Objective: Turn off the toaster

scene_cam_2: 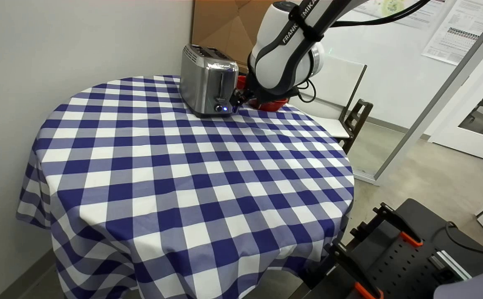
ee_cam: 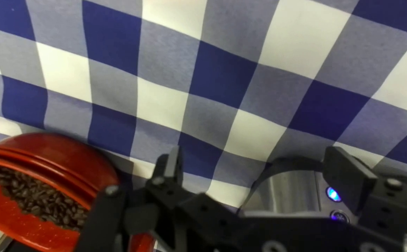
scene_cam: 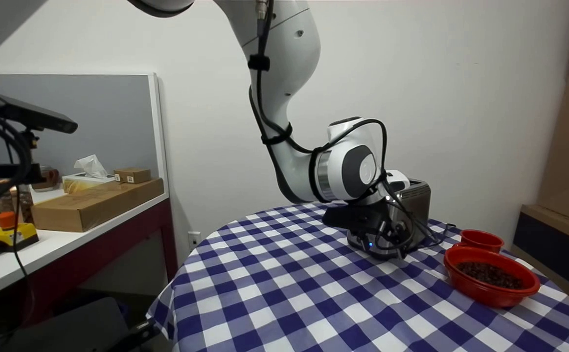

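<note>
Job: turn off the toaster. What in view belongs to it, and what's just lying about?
Belongs to the job:
toaster
its blue-lit button, perhaps the off control
gripper, open, at the toaster

Just lying about:
red bowl of dark beans
another red vessel near it
tissue box
long cardboard box

My claw (ee_cam: 254,161) looks dull and hard; I can't tell if it is metal or plastic. My arm (scene_cam: 291,56) is smooth with a soft shine. The toaster (scene_cam_2: 195,79) is shiny metal with brushed sides. The red bowl (scene_cam: 482,295) is smooth and glossy. The tablecloth (scene_cam_2: 183,166) is matt cloth, wrinkly where it hangs. On the left in an exterior view, the long box (scene_cam: 93,208) is matt cardboard.
</note>
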Robot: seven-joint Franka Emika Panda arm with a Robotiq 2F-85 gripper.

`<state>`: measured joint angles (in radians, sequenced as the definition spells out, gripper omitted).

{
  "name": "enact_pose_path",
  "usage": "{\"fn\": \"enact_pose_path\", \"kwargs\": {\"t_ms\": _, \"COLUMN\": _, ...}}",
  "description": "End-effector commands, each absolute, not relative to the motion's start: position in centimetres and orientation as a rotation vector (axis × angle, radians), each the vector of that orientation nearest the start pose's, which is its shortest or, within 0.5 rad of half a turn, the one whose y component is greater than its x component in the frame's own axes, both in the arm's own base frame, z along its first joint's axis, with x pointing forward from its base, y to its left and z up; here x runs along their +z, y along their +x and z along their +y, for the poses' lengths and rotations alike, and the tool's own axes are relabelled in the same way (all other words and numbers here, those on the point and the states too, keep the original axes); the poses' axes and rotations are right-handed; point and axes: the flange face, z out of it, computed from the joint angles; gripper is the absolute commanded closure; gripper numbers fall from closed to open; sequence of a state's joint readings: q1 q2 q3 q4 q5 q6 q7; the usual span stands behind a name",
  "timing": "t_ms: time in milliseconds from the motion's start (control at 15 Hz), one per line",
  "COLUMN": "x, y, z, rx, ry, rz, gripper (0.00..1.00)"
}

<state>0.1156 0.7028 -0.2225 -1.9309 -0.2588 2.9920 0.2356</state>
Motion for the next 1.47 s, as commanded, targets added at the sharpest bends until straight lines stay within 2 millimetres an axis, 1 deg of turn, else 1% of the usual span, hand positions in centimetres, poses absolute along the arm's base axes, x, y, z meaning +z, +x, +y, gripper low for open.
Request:
{"fn": "enact_pose_path", "kwargs": {"t_ms": 0, "x": 15.6, "y": 65.3, "z": -3.7, "rx": -0.662, "ry": -3.258, "rz": 0.012, "gripper": 0.00}}
{"fn": "enact_pose_path", "kwargs": {"t_ms": 467, "x": 15.5, "y": 65.7, "z": -2.9, "rx": -0.734, "ry": -3.235, "rz": 0.016, "gripper": 0.00}}
{"fn": "enact_pose_path", "kwargs": {"t_ms": 1000, "x": 14.7, "y": 65.9, "z": -3.1, "rx": -0.726, "ry": -3.238, "rz": 0.025, "gripper": 0.00}}
{"fn": "enact_pose_path", "kwargs": {"t_ms": 1133, "x": 14.6, "y": 66.1, "z": -3.3, "rx": -0.757, "ry": -3.239, "rz": 0.033, "gripper": 0.00}}
{"fn": "enact_pose_path", "kwargs": {"t_ms": 1400, "x": 14.5, "y": 66.4, "z": -3.4, "rx": -0.890, "ry": -3.251, "rz": 0.012, "gripper": 0.00}}
